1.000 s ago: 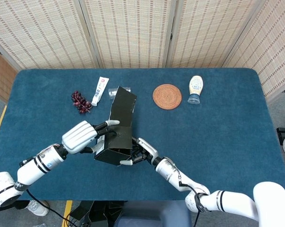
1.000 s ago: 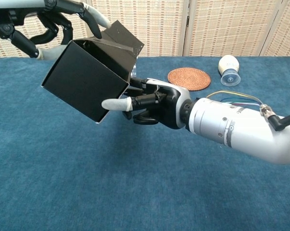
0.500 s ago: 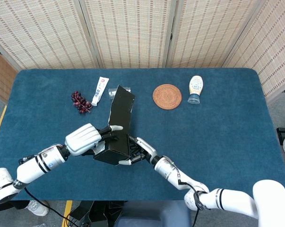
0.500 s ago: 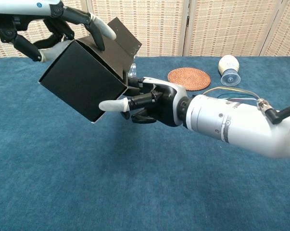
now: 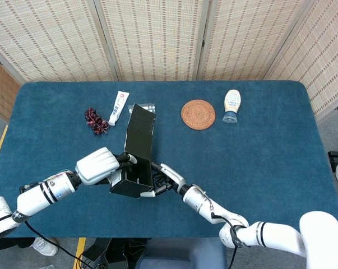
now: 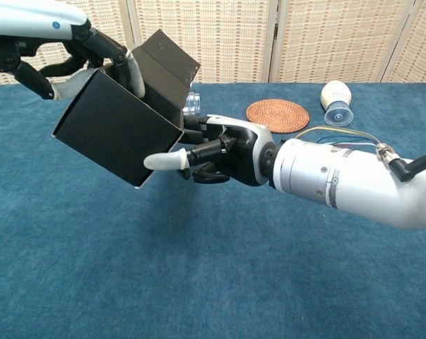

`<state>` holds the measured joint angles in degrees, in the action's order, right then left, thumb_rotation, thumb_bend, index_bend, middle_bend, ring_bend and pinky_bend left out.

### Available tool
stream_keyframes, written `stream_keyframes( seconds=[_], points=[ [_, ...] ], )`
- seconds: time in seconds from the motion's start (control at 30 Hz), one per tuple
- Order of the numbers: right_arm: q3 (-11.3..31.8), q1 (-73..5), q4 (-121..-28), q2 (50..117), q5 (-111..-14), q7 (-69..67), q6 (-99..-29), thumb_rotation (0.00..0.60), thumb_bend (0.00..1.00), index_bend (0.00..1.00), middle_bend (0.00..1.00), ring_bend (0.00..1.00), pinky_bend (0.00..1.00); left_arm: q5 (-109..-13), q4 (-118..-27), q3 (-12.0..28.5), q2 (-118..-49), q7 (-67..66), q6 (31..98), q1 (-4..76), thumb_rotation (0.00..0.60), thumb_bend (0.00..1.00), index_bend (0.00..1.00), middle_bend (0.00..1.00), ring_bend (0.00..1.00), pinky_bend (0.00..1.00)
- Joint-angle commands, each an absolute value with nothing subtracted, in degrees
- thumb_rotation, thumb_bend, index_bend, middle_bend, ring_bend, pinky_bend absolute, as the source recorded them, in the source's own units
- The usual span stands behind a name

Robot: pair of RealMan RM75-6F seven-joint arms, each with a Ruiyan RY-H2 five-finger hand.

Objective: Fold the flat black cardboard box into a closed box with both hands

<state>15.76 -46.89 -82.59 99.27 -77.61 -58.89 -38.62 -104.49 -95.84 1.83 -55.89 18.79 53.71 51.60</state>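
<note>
The table (image 5: pixel 258 162) carried the scene. The black cardboard box (image 6: pixel 117 131), raised above it at about 7 o'clock of the centre, was gripped at 9 o'clock by the left hand (image 5: pixel 98 166) and at 3 o'clock by the right hand (image 6: pixel 223 152), fingers closed on its walls.

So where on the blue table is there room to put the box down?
The whole right half, below the woven coaster and the bottle, is bare cloth. So is the near-left corner. It is crowded at the back left, by the tube and the dark grapes, and where both hands hold the black box.
</note>
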Motion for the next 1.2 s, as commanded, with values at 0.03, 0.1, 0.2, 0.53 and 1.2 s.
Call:
stream_keyframes(
  seconds=[0.03, 0.1, 0.2, 0.53, 1.2],
  points=[
    [15.7, -46.9, -82.6, 99.3, -77.6, -58.6, -39.0, 0.6, 0.44, 0.24, 0.32, 0.71, 1.0, -104.8, -95.4, 1.6, -56.4, 18.0, 54.3, 51.6, 0.6, 0.22, 0.48, 0.37, 0.53, 0.78],
    [15.5, -46.8, -82.7, 99.3, -77.7, -58.6, -39.1, 0.6, 0.44, 0.24, 0.32, 0.71, 1.0, -105.7, -94.9, 1.3, -56.8, 16.7, 54.7, 51.6, 0.6, 0.22, 0.52, 0.42, 0.54, 0.78],
    [15.5, -46.8, -82.8, 99.1, -77.7, -58.7, -39.2, 0.6, 0.44, 0.24, 0.32, 0.71, 1.0, -107.4, -93.7, 0.8, -57.5, 13.8, 55.4, 51.6, 0.6, 0.22, 0.57, 0.48, 0.56, 0.78],
    [15.1, -47.0, -83.0, 99.0, -77.5, -57.9, -39.3, 0.6, 0.44, 0.24, 0.32, 0.71, 1.0, -111.0, -91.7, -0.6, -60.2, 6.7, 56.8, 51.9, 0.6, 0.22, 0.67, 0.62, 0.59, 0.78],
    [15.3, -45.8, -80.2, 98.4, -74.0, -51.2, -41.5, 0.6, 0.44, 0.24, 0.32, 0.71, 1.0, -102.5, -93.3, 0.0, -59.3, -2.5, 59.1, 46.5, 0.6, 0.22, 0.17, 0.11, 0.43, 0.72]
  ],
)
